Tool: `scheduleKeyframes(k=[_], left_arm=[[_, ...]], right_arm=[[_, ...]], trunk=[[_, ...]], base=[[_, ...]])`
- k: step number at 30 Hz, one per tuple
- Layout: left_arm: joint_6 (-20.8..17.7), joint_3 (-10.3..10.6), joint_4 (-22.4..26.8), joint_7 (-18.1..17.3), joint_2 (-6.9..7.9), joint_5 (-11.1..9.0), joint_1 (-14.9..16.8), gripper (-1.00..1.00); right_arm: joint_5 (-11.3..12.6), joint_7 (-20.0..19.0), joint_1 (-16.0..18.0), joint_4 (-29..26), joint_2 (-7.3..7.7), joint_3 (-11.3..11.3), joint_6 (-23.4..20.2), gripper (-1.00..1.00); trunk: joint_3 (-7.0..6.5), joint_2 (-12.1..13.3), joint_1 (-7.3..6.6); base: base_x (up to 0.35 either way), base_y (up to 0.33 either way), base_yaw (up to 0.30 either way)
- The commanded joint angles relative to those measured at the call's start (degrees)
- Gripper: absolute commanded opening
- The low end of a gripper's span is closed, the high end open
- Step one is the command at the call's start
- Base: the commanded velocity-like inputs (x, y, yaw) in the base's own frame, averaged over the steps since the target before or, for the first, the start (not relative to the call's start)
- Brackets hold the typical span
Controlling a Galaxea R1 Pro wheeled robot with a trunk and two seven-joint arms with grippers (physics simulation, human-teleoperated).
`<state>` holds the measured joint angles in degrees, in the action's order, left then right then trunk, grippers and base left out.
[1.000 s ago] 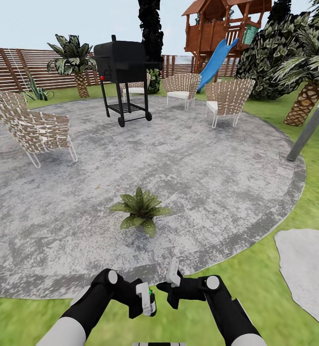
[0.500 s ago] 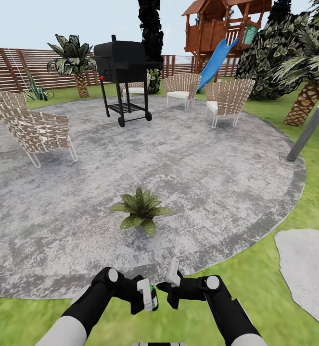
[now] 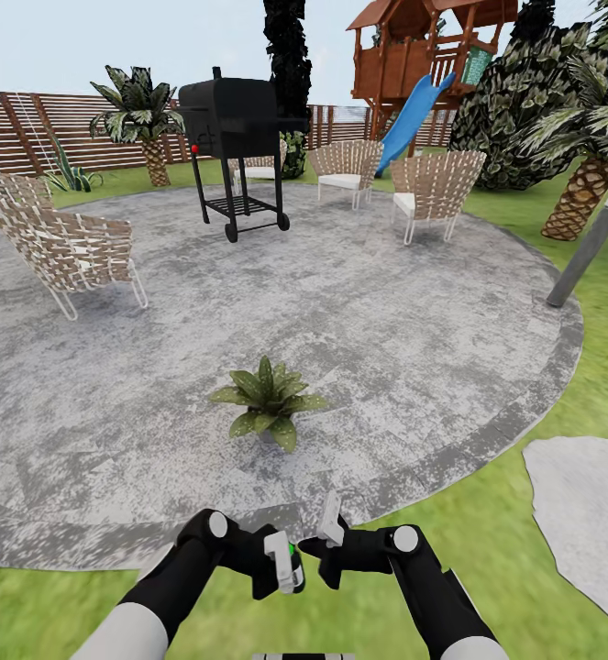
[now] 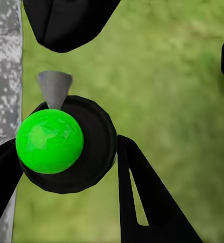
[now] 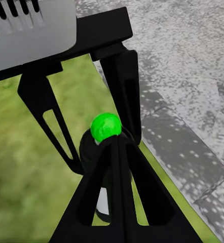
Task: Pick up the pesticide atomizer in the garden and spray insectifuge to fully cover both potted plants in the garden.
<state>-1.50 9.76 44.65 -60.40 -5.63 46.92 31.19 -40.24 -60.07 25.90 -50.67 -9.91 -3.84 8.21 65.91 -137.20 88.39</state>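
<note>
Your left tool, gripping the pesticide atomizer, has crept slightly rightward and up toward your right tool over the last second.

Round grey patio set in lawn. Standing on patio: one potted plant near the front edge, black grill at rear, slatted chairs around. Stepping stone on lawn

A black barbecue grill on wheels stands at twelve o'clock on the paving, with woven lounge chairs at ten and one o'clock. Behind them rise a wooden play tower with a blue slide and, at two o'clock, a palm tree.
</note>
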Motion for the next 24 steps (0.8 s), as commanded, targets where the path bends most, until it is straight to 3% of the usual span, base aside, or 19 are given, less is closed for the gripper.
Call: scheduleKeyframes(k=[1, 24], left_arm=[[-0.2, 0.0, 0.1, -0.2, -0.11, 0.2, 0.0, -1.00], [-0.2, 0.0, 0.1, -0.3, -0.65, 0.2, 0.0, -1.00]], right_arm=[[-0.6, -0.2, 0.0, 0.0, -0.09, -0.3, 0.6, -1.00], [-0.6, -0.2, 0.0, 0.0, -0.09, -0.3, 0.6, -1.00]], trunk=[[0.05, 0.0, -0.01], [0.05, 0.0, -0.01]], base=[[0.000, 0.000, 0.000], [0.000, 0.000, 0.000]])
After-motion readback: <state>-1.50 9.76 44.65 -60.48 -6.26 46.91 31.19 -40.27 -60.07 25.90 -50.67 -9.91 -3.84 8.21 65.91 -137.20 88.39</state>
